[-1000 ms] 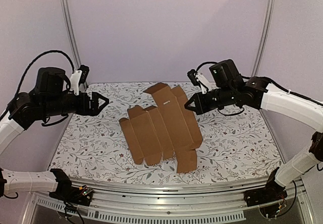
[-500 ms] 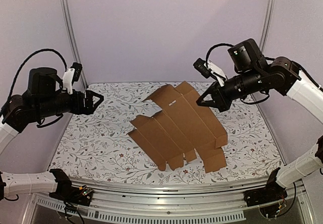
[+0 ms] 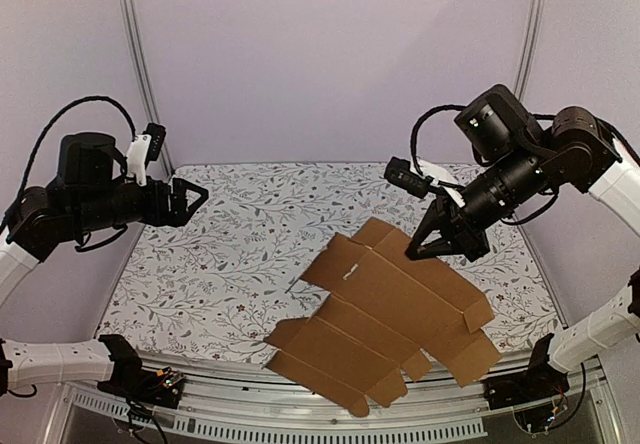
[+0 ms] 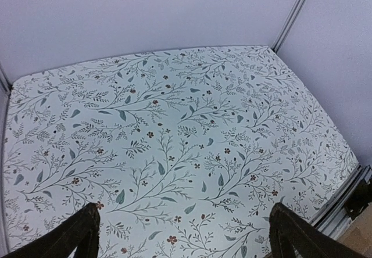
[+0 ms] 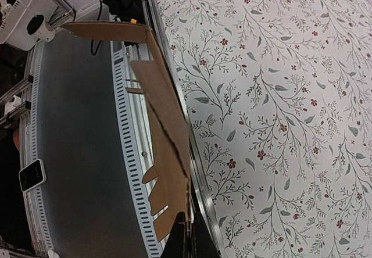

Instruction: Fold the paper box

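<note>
One floral counter (image 3: 200,264) is seen beneath everything. Flat die-cut paper box (image 3: 390,314) is held aloft over its near-right edge, pinched at the far edge by the right gripper (image 3: 412,254). Left gripper (image 3: 203,197) is spread, empty. Sheet is judged light and floppy at the creases; a second hold on a stiff central panel is advised.

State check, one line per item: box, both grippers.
paper box: unfolded flat sheet, lifted off the table, tilted, near part hanging past the table's near edge.
right gripper: shut on the paper box's far-right edge.
left gripper: open, empty, above the table's left side.
</note>
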Robot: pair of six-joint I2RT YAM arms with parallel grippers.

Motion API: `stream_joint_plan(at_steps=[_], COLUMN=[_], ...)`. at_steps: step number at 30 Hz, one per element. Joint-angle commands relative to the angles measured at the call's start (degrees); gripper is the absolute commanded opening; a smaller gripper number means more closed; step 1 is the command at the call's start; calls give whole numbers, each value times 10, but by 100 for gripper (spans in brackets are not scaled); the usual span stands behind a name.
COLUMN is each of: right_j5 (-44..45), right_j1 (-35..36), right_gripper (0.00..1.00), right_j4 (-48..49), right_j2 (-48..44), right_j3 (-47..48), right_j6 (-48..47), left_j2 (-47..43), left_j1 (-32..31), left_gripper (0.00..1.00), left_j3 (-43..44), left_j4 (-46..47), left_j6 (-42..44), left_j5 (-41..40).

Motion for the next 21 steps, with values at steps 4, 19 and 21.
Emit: stream_joint_plan(at_steps=[4,19,21], right_j5=[185,343,333], right_j1=[10,60,62], right_gripper=[0,0,0], right_j4=[-57,101,111], right_j2=[96,204,216], right_j3=[-1,-3,0], right_j6=[-3,-119,-145], left_j2=[25,66,68], left_j1=[-8,-8,-8], left_gripper=[100,100,99], left_j3=[-8,-69,-81], left_j4=[27,80,88], left_j6=[-8,-41,-47], left_j5=[38,64,66])
